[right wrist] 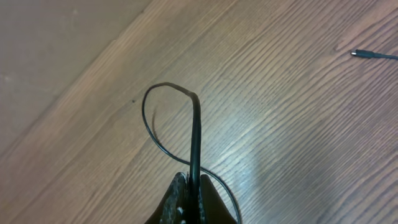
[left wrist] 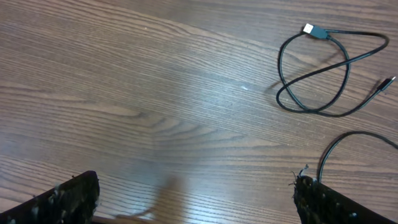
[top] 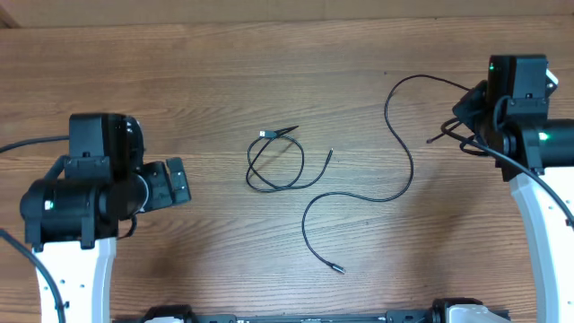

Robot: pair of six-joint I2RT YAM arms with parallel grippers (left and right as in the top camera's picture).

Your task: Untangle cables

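The right tool [right wrist: 189,200] was clenched on the long cable [right wrist: 196,137] near one end, and the cord curled up from its fingertips, then wound across the wooden surface [top: 206,81] to a free plug near the middle. The left tool [left wrist: 196,199] stood released over bare wood, the looped cable [left wrist: 320,112] lying loose nearby, apart from the long one

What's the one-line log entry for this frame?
left gripper: open, empty | right gripper: shut on long cable | short cable: looped, mid-table, untouched
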